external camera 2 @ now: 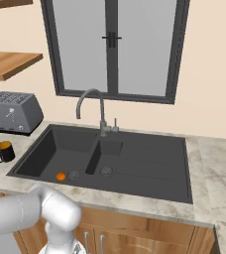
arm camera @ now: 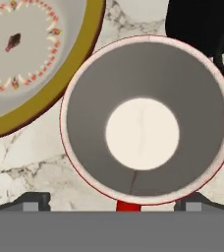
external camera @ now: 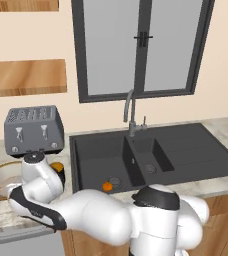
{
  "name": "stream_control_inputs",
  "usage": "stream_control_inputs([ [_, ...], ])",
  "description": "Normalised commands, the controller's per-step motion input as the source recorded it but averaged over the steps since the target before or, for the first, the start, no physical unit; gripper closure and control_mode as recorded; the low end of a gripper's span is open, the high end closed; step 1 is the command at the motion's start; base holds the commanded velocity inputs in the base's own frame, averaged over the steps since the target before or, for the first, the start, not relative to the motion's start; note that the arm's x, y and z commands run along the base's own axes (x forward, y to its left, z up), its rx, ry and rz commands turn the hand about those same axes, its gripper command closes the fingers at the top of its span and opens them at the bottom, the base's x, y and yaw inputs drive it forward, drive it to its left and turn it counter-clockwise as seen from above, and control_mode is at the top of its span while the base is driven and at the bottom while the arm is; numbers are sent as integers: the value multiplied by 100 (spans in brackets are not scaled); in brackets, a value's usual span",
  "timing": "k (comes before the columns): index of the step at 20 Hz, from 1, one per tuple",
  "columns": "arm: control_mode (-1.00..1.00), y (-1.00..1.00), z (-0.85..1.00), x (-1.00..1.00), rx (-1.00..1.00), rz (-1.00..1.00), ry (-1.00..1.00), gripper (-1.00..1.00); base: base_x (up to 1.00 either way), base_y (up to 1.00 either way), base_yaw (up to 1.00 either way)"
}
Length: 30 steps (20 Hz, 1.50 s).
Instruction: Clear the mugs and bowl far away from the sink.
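The gripper (arm camera: pixel 112 204) has only its two dark fingertips (arm camera: pixel 33 201) showing at the hand view's lower edge, spread wide and holding nothing, straddling the glossy red mug (arm camera: pixel 146 120), seen from straight above: white-rimmed, grey inside, pale round bottom. Its red outside shows only as a sliver. Just beside this mug lies the wide shallow bowl (arm camera: pixel 30 64) with tan rim and cream inside, cut off by the frame; the black mug (external camera 2: pixel 5 152) stands near, on marbled stone counter (arm camera: pixel 25 162). The dark grey double-basin sink (external camera: pixel 151 155) lies beyond, beside a grey metal toaster (external camera: pixel 33 129).
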Motion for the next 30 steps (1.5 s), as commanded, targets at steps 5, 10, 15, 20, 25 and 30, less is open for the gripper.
stream_control_inputs([
  [5, -100, 7, -13, 0, 0, 0, 0, 100, 0, 0, 0],
  [10, -100, -1, -5, 0, 1, 0, 0, 100, 0, 0, 0],
  [15, -100, -9, 14, -11, 0, 4, -3, 100, 0, 0, 0],
  [20, -100, -44, 87, -89, -1, 8, -19, 100, 0, 0, 0],
  [25, -100, -92, 89, -75, -7, 7, -7, 100, 0, 0, 0],
  [30, -100, -100, 39, -27, -1, 10, 0, 100, 0, 0, 0],
])
